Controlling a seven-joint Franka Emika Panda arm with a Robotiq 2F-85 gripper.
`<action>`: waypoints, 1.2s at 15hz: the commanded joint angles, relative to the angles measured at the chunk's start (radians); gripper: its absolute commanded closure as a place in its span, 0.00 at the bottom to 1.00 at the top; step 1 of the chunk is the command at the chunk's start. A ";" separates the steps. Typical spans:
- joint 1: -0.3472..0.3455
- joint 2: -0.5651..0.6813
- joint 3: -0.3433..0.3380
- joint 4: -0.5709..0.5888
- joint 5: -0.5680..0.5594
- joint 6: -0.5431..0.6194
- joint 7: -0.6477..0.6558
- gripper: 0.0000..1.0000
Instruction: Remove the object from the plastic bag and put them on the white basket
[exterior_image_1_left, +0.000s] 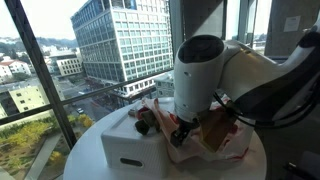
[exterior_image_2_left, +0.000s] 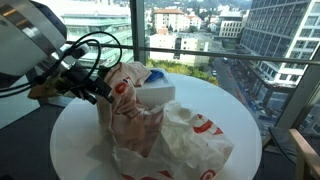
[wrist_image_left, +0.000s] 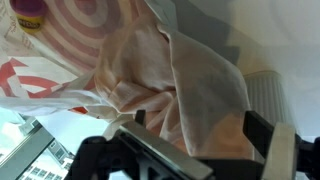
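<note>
My pincer (wrist_image_left: 195, 148) is spread wide and holds nothing. The plastic bag (wrist_image_left: 190, 80) lies straight ahead of it, crumpled, with a purple piece (wrist_image_left: 30, 12) further on, cut off at the frame edge. The white basket (exterior_image_1_left: 125, 145) sits close beside the pincer. The bag's folds hide whatever else is inside, so I can't judge any long axis.

Red bullseye logo (wrist_image_left: 98, 30) on plastic bag (exterior_image_2_left: 150, 128)
</note>
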 joint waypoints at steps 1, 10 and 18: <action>-0.017 0.119 -0.013 0.081 -0.140 0.019 0.134 0.06; -0.010 0.069 -0.004 0.034 -0.063 -0.032 0.095 0.80; 0.063 -0.055 -0.034 0.148 0.002 -0.273 -0.021 0.90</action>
